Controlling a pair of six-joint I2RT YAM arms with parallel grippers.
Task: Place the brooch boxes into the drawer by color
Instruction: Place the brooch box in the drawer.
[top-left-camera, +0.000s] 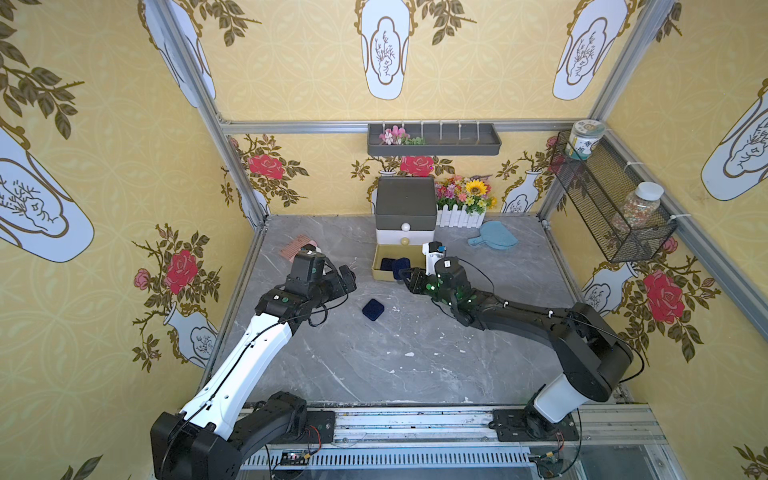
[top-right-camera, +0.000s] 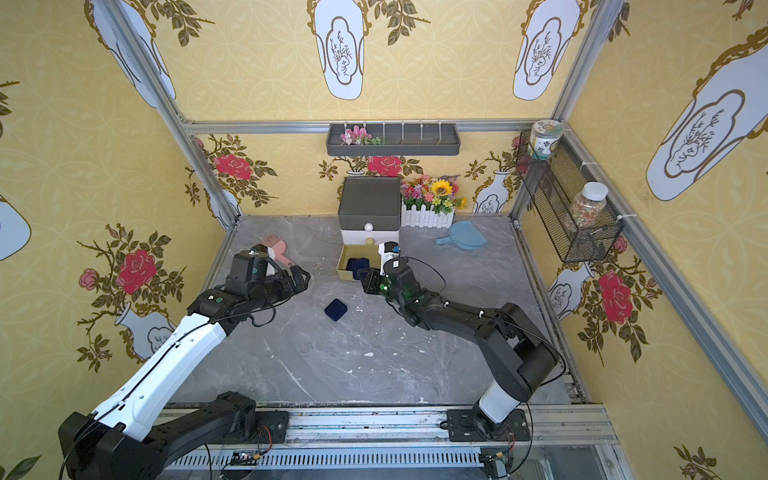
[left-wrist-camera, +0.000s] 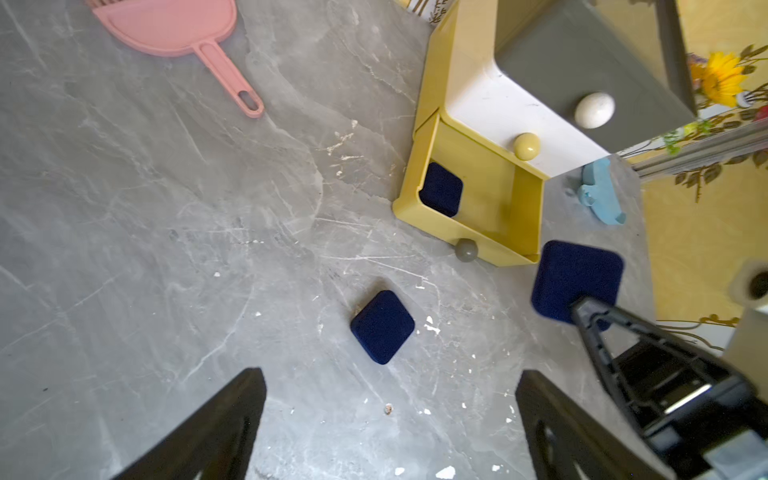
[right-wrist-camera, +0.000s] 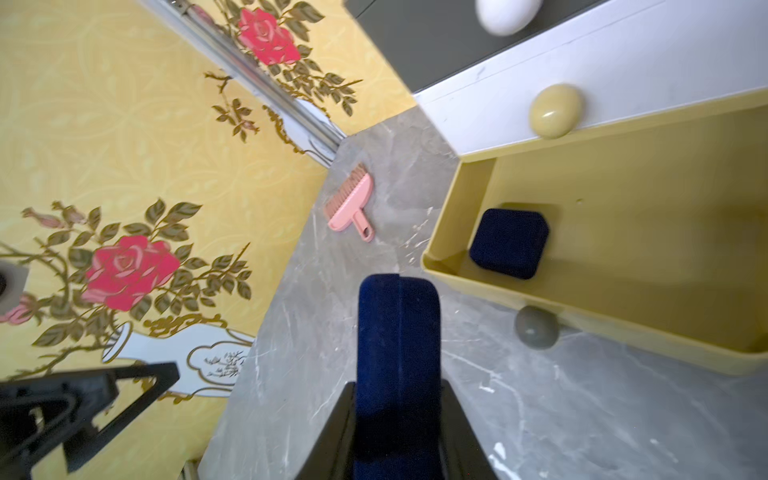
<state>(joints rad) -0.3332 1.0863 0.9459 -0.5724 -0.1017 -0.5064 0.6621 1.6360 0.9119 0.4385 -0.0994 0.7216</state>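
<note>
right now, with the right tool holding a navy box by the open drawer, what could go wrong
The navy velvet box is pinched at one end by the right tool and could slip before clearing the front wall of the open olive-yellow drawer. Dropped there, it may land tilted on the navy box already inside.

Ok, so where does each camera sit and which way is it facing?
Top views: high over the front edge, facing down and back at the three-drawer chest; both arms show.
Left wrist: on the left arm, facing down at the loose navy brooch box; its open jaws show.
Right wrist: on the right arm, facing along its jaws, shut on a second navy box, toward the open olive-yellow drawer.
Shared: both wrist views show that drawer, the stored navy box and the pink brush.
</note>
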